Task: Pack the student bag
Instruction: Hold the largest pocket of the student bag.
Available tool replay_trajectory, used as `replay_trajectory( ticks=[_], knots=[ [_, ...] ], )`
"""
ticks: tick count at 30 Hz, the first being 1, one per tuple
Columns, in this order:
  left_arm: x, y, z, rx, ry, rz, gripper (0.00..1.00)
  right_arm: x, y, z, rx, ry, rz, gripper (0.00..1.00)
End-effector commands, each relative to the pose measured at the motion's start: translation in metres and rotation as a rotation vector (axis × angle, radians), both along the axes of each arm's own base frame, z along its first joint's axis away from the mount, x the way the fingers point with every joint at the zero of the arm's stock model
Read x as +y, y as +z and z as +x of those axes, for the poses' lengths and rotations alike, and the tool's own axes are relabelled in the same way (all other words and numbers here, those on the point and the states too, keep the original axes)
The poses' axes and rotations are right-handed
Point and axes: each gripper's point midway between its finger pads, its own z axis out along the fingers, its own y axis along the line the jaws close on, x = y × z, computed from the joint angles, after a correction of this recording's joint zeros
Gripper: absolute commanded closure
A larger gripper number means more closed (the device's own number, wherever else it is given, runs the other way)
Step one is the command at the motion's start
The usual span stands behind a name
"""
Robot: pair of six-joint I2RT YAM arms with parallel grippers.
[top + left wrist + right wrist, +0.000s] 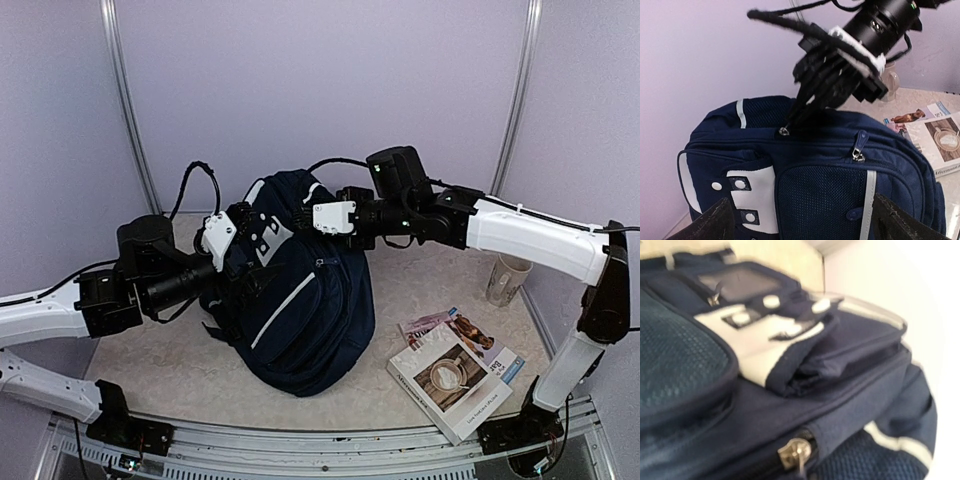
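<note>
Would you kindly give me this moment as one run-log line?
student bag: looks zipped | right hand: shut on top zipper pull | left hand: open, facing bag front | books: beside bag, unpacked

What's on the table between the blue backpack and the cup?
Nothing. In the top view, the table between the student bag and the cup is bare; the books lie closer to the front edge.
</note>
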Motion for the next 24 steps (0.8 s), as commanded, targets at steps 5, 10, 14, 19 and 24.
replay_trajectory(
  ticks=[5, 10, 14, 19, 24],
  knots=[
    [0.005, 0.016, -0.023, -0.135, -0.067, 0.173, 0.14, 0.001, 0.149, -0.072, -0.41, 0.314, 0.192, 1.0],
    [0.006, 0.019, -0.008, -0.146, -0.002, 0.293, 0.28, 0.01, 0.146, -0.091, -0.426, 0.397, 0.152, 1.0],
    [0.008, 0.045, -0.012, -0.197, -0.023, 0.296, 0.33, 0.015, 0.142, -0.102, -0.421, 0.429, 0.128, 1.0],
    [0.0, 0.031, -0.016, -0.255, -0.099, 0.425, 0.22, 0.024, 0.139, -0.116, -0.421, 0.461, 0.12, 1.0],
    [-0.006, 0.027, -0.008, -0.359, -0.113, 0.55, 0.16, 0.029, 0.134, -0.125, -0.412, 0.476, 0.102, 1.0]
  ],
)
